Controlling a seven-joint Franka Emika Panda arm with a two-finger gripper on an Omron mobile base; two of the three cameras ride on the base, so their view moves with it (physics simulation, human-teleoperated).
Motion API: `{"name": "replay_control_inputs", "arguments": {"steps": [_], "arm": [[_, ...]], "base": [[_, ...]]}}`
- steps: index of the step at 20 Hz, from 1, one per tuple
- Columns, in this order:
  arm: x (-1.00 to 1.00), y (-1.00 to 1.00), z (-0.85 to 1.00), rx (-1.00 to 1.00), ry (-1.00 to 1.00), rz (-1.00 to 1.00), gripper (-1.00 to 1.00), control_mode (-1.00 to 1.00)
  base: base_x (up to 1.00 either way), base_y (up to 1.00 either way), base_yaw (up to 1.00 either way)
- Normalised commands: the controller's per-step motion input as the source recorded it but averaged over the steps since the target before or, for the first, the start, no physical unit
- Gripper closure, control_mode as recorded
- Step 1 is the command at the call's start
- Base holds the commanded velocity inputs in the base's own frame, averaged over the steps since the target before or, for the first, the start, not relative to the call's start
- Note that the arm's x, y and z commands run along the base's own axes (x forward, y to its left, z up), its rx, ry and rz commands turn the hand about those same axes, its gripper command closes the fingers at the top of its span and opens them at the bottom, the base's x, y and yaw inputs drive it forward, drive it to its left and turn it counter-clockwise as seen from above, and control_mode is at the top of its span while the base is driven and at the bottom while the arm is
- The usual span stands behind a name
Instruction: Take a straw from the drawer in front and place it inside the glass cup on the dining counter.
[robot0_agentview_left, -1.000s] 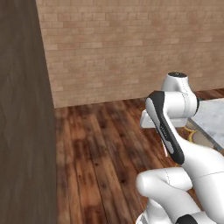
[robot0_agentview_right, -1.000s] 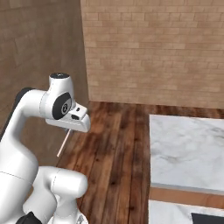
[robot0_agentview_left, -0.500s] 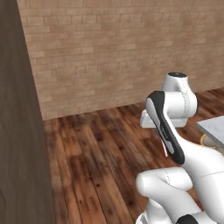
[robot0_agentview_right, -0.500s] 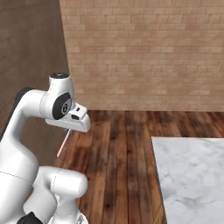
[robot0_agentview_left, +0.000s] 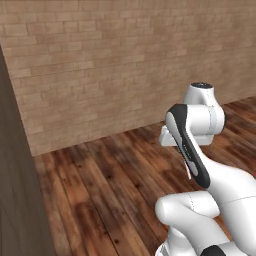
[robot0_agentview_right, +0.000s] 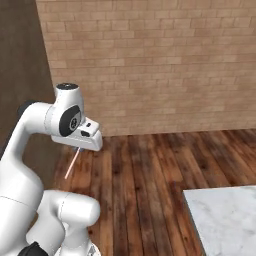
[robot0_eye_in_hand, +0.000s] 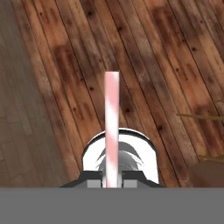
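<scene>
Arm: we see the white arm folded high, hand aimed down over wooden floor (robot0_agentview_right: 150, 185) | Grip: two-finger gripper (robot0_eye_in_hand: 112, 178) pinches the thin pale pinkish-red straw (robot0_eye_in_hand: 111, 127); straw (robot0_agentview_right: 70, 166) hangs slantwise below hand | Corner of white marble dining counter (robot0_agentview_right: 225, 220) lower right

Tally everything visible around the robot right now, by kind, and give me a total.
Straw, gripped in the tool: 1
Marble-topped dining counter: 1
Brick walls: 2
Wooden floor: 1
Total: 5

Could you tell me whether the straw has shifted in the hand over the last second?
No: the straw still juts down-left from the hand, same spot against the white arm.
</scene>
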Motion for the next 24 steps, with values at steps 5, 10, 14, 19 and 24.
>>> {"name": "replay_control_inputs", "arguments": {"steps": [5, 10, 14, 19, 24], "arm": [[0.0, 0.0, 0.0, 0.0, 0.0, 0.0, 1.0, 1.0], [0.0, 0.0, 0.0, 0.0, 0.0, 0.0, 1.0, 1.0], [0.0, 0.0, 0.0, 0.0, 0.0, 0.0, 1.0, 1.0], [0.0, 0.0, 0.0, 0.0, 0.0, 0.0, 1.0, 1.0], [0.0, 0.0, 0.0, 0.0, 0.0, 0.0, 1.0, 1.0]], "base": [[0.65, 0.42, -0.29], [0.62, 0.38, -0.28], [0.57, 0.26, -0.28], [0.54, 0.24, -0.3], [0.45, 0.23, -0.32]]}}
